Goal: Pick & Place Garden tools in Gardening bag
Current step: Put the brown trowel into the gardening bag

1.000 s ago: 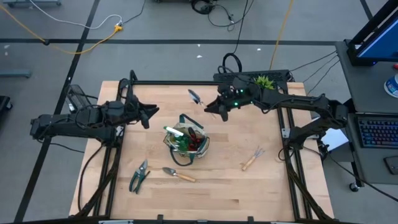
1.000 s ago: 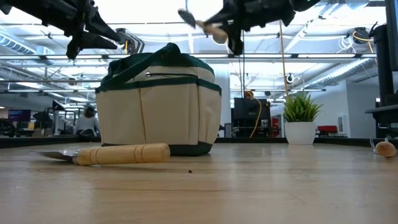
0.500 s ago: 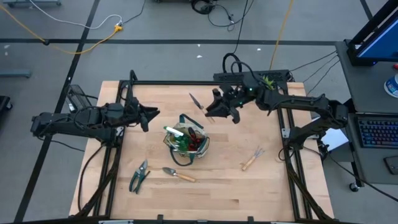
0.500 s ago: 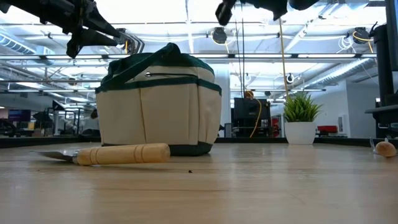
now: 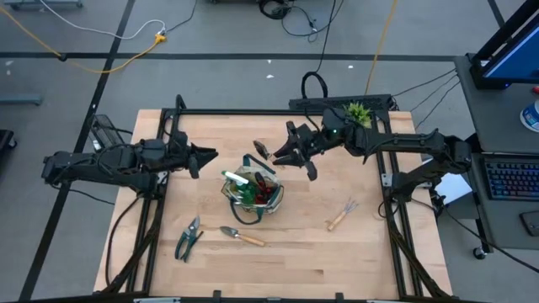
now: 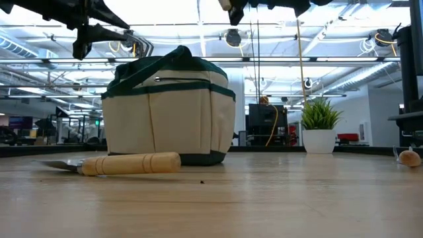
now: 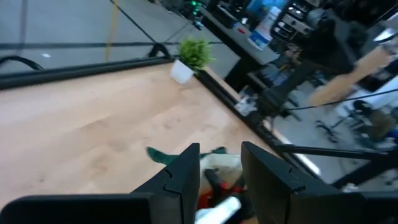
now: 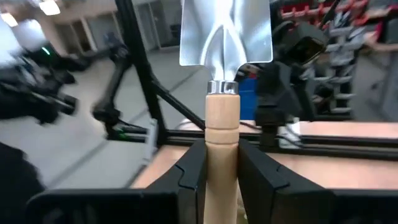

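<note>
Low view: a trowel [image 6: 109,164] is seen nearest on the bench [image 6: 264,198], the bag [image 6: 168,112] behind it, its contents hidden. Both arms are cut off overhead. In the right wrist view, the right tool [image 8: 222,163] is pinched on a second trowel [image 8: 224,74]. The left tool [image 7: 221,171] is held slightly spread, empty, beside the bag.

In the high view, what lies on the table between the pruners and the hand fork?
A trowel lies between the pruners and the hand fork.
</note>
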{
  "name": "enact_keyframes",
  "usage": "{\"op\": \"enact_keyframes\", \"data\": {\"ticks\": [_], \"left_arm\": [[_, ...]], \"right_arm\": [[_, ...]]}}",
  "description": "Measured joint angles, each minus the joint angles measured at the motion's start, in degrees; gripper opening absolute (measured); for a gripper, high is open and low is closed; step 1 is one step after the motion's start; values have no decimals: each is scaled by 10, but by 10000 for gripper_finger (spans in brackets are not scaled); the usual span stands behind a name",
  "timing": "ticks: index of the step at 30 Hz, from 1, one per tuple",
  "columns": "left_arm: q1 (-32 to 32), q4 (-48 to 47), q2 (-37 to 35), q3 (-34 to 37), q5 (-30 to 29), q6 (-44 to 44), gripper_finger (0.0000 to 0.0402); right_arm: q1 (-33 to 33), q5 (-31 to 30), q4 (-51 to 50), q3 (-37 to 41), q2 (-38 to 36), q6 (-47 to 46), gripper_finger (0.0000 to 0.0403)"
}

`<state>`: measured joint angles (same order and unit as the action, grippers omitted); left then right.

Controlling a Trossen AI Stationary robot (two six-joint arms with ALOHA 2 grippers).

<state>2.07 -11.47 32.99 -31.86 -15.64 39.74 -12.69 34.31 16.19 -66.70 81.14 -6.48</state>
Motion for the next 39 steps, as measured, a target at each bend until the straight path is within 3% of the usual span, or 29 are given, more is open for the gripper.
{"op": "enact_keyframes", "data": {"ticks": [9, 20, 30, 39], "left_arm": [[0, 60, 46, 0, 52, 61, 122], [4, 211, 138, 0, 79, 134, 122], [17, 302, 199, 0, 107, 249, 123], [21, 404, 261, -1, 103, 294, 186]], "right_arm": [[32, -117, -3, 0, 0, 207, 58], [77, -239, -4, 0, 0, 490, 58], [112, -304, -22, -1, 0, 678, 58], [141, -376, -84, -1, 0, 832, 58]]}}
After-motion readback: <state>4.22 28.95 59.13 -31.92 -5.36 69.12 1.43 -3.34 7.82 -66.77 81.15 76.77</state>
